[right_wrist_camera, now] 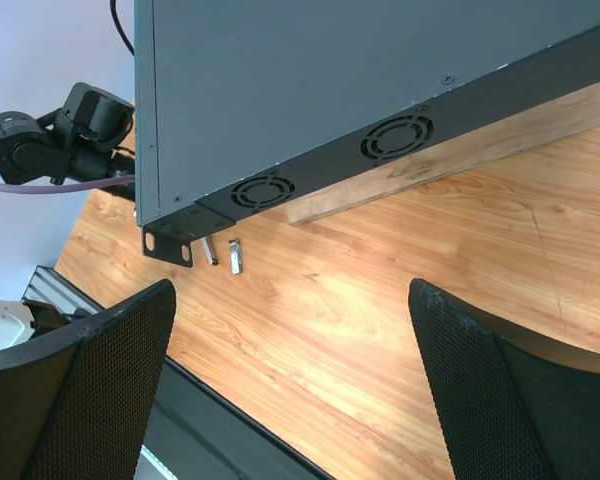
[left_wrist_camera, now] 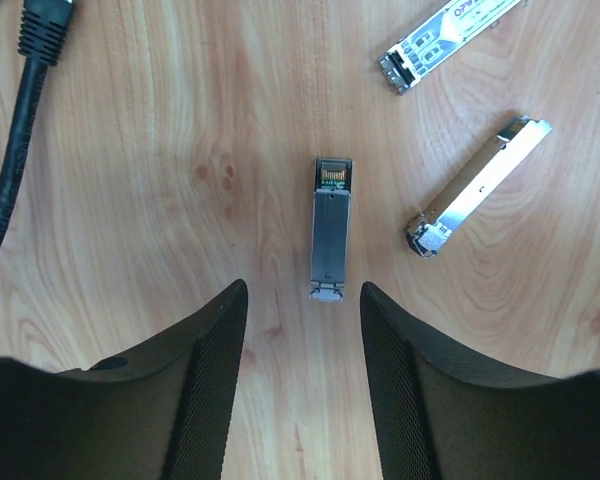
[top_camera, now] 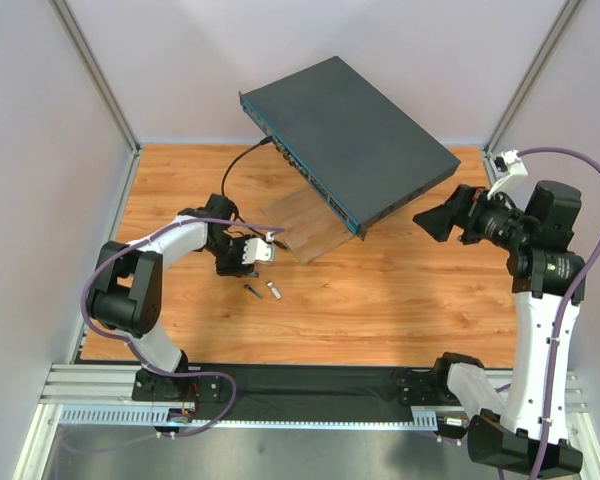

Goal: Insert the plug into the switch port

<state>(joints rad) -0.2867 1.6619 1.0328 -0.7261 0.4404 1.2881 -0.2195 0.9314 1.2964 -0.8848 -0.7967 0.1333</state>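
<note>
The switch (top_camera: pixel 355 135) is a flat dark grey box with a teal front edge, tilted up on a pale wooden board (top_camera: pixel 302 228). In the right wrist view its side with two fan grilles (right_wrist_camera: pixel 330 70) fills the top. A silver plug (left_wrist_camera: pixel 331 228) lies on the table just ahead of my left gripper (left_wrist_camera: pixel 303 300), its near end level with the fingertips and touching neither. That gripper (top_camera: pixel 238 266) is open and holds nothing. Two plugs (top_camera: pixel 274 291) show near it from above. My right gripper (right_wrist_camera: pixel 290 300) hangs open and empty to the right of the switch (top_camera: pixel 435 222).
Two more silver plugs (left_wrist_camera: pixel 475 187) (left_wrist_camera: pixel 445 35) lie to the right of the central one. A black cable (left_wrist_camera: pixel 20 120) with a moulded connector runs along the left; from above, the black cable (top_camera: pixel 242 160) reaches the switch's front edge. Grey walls enclose the table.
</note>
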